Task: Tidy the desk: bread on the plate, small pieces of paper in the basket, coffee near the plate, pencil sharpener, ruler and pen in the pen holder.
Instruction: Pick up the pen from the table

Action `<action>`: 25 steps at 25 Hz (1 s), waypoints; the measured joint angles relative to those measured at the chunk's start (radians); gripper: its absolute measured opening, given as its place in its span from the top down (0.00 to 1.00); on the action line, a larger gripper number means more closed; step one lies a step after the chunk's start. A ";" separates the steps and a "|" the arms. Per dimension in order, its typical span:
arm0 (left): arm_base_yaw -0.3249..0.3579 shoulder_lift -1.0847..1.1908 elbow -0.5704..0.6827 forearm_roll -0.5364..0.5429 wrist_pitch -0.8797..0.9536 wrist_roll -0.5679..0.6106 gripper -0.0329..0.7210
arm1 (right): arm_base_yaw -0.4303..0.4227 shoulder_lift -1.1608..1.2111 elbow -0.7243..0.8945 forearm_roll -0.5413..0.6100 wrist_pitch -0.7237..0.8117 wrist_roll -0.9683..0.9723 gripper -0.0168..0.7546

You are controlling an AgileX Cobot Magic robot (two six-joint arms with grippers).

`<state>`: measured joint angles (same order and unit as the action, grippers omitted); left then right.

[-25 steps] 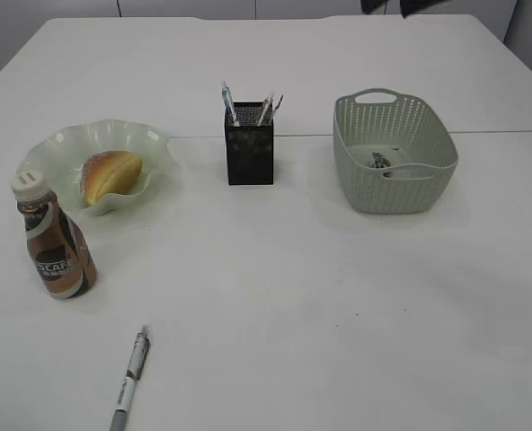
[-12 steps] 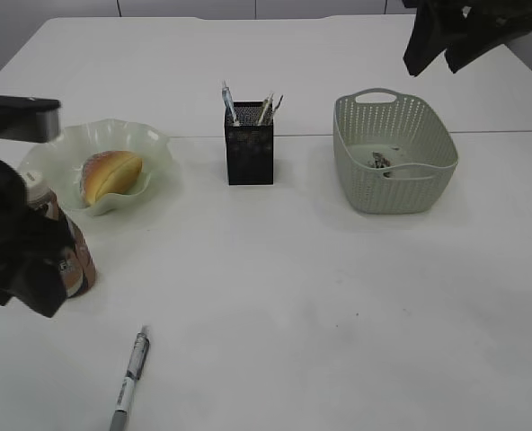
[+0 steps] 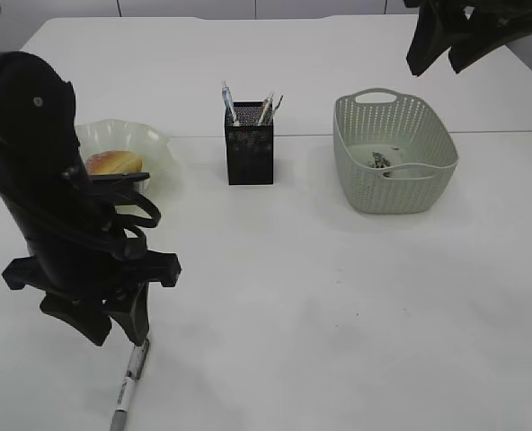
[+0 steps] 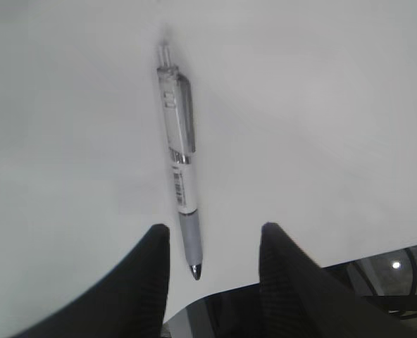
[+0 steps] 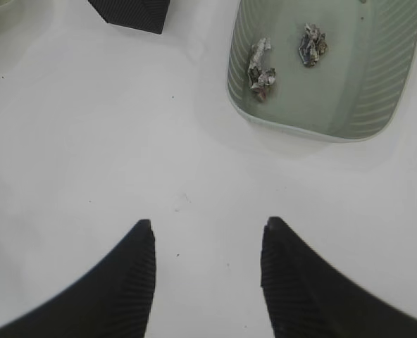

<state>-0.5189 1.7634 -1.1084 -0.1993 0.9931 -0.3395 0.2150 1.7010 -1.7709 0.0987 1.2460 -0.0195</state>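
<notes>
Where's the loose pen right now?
The pen lies flat on the desk at the near-left edge in the exterior view, just below the left gripper, whose open jaws straddle its tip in the left wrist view.

A robot test room with a desk

The big white desk (image 3: 356, 287) holds a pen holder (image 3: 249, 154) under two black robot arms.

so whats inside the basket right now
Two crumpled scraps of paper lie on the floor of the basket, side by side, apart. The right wrist view cuts off the far end, so anything there is unseen.
</notes>
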 joint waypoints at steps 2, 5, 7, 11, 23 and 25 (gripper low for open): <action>0.000 0.024 0.000 -0.012 -0.014 0.000 0.55 | 0.000 0.000 0.000 0.000 0.000 0.000 0.51; 0.000 0.039 0.000 -0.020 -0.037 -0.004 0.55 | 0.000 0.000 0.000 0.000 0.000 0.000 0.51; 0.000 0.041 0.000 -0.020 -0.055 -0.014 0.55 | 0.000 0.000 0.000 0.000 0.000 0.002 0.51; 0.000 0.047 -0.002 0.009 -0.068 -0.038 0.55 | 0.000 0.000 0.000 0.000 0.000 0.002 0.51; 0.000 0.159 -0.002 0.044 -0.054 -0.048 0.55 | -0.002 0.000 0.000 0.000 0.000 0.002 0.51; 0.000 0.176 -0.004 0.044 -0.063 -0.048 0.55 | -0.002 0.000 0.000 0.000 0.000 0.002 0.51</action>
<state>-0.5189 1.9396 -1.1129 -0.1552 0.9296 -0.3870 0.2127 1.7010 -1.7709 0.0987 1.2460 -0.0177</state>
